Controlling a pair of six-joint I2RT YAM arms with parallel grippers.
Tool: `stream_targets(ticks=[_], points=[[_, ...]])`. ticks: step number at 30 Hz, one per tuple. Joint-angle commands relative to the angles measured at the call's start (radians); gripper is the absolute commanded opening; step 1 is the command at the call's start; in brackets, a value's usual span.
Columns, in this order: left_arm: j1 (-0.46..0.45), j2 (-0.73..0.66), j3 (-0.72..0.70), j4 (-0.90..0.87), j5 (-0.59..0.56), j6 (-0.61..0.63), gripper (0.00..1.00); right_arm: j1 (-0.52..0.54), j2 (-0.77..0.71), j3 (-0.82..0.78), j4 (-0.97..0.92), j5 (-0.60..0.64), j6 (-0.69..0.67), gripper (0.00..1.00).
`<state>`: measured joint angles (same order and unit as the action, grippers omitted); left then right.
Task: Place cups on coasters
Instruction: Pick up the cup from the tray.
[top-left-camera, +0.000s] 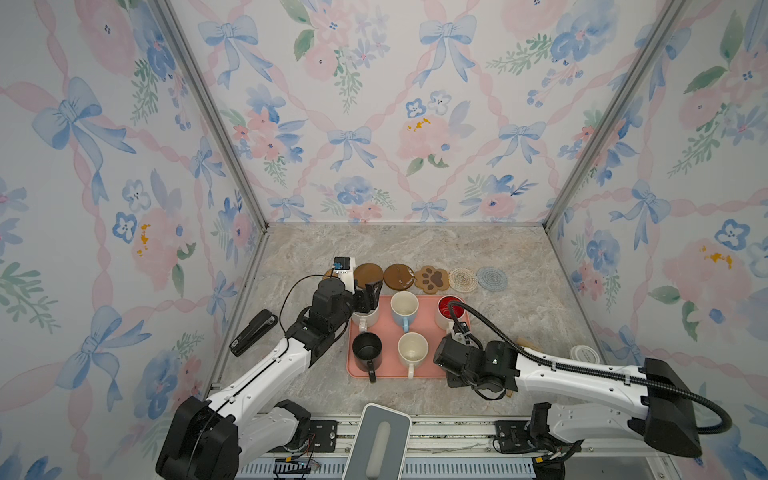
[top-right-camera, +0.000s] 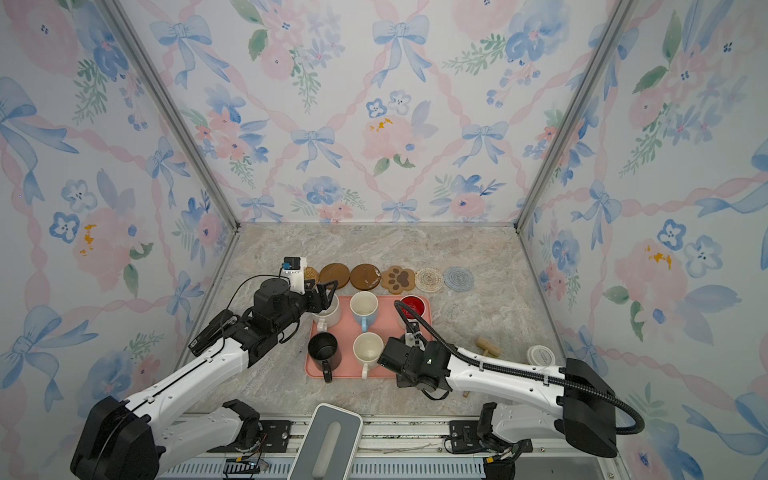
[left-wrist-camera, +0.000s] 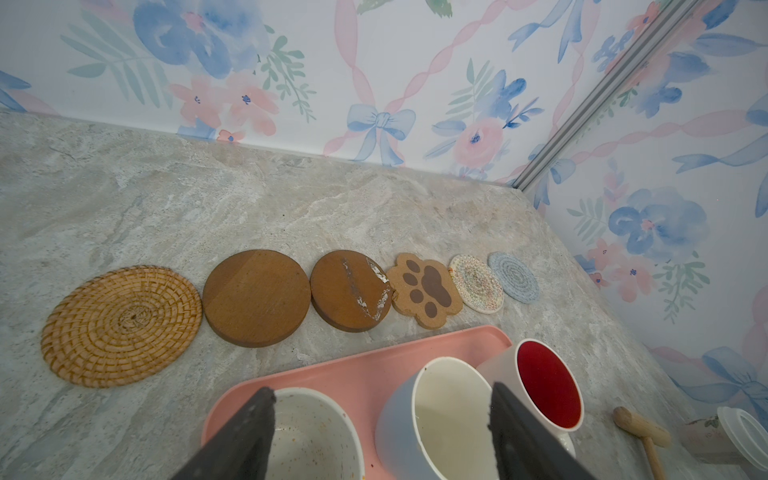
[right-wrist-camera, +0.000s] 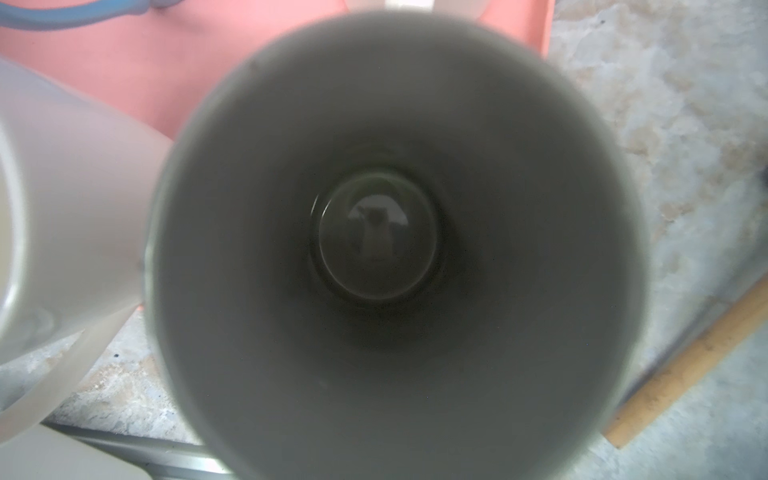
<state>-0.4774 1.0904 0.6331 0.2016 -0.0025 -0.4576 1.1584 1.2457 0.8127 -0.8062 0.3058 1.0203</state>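
Six coasters lie in a row behind the pink tray (top-left-camera: 424, 371): rattan (left-wrist-camera: 120, 326), two brown rounds (left-wrist-camera: 257, 297) (left-wrist-camera: 351, 291), paw print (left-wrist-camera: 426, 291), cream woven (left-wrist-camera: 477, 284), light blue woven (left-wrist-camera: 514, 277). On the tray stand a speckled cream cup (left-wrist-camera: 316, 432), a light blue cup (top-left-camera: 404, 309), a red-inside cup (top-left-camera: 450, 309), a black cup (top-left-camera: 367, 349) and a second cream cup (top-left-camera: 412, 351). My left gripper (left-wrist-camera: 382, 434) hangs open over the speckled cup and the blue cup's rim. The right wrist (top-left-camera: 465, 358) points straight down into the grey cup (right-wrist-camera: 374, 249); its fingers are hidden.
A black stapler (top-left-camera: 253, 332) lies left of the tray. A wooden mallet (top-right-camera: 487, 347) and a white lid (top-left-camera: 585, 355) sit at the right. A grey device (top-left-camera: 378, 440) stands at the front edge. Walls close in on three sides.
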Motion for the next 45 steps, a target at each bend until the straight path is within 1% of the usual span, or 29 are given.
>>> stream_targets(ticks=[1, 6, 11, 14, 19, 27, 37, 45], points=[[-0.003, 0.01, 0.011, 0.016, 0.01, -0.003, 0.77, -0.015, 0.01, -0.005, 0.003, 0.003, 0.006, 0.24], [-0.003, 0.009, 0.011, 0.016, 0.01, -0.003, 0.77, -0.018, 0.012, -0.002, -0.03, 0.009, 0.022, 0.15], [-0.003, 0.007, 0.011, 0.017, 0.009, -0.003, 0.77, -0.015, 0.002, 0.005, -0.091, 0.025, 0.046, 0.0], [-0.003, 0.009, 0.01, 0.017, 0.012, -0.004, 0.77, -0.007, 0.0, 0.024, -0.146, 0.051, 0.055, 0.0], [-0.004, 0.007, 0.008, 0.019, 0.012, -0.004, 0.77, 0.037, 0.01, 0.07, -0.212, 0.122, 0.054, 0.0], [-0.004, 0.005, 0.005, 0.019, 0.012, -0.005, 0.77, 0.046, -0.005, 0.069, -0.164, 0.119, 0.036, 0.0], [-0.003, 0.011, 0.007, 0.022, 0.007, -0.006, 0.77, 0.025, -0.121, 0.036, -0.131, 0.135, 0.034, 0.0], [-0.003, 0.022, 0.011, 0.027, 0.008, -0.007, 0.77, -0.003, -0.177, 0.049, -0.222, 0.142, 0.034, 0.0]])
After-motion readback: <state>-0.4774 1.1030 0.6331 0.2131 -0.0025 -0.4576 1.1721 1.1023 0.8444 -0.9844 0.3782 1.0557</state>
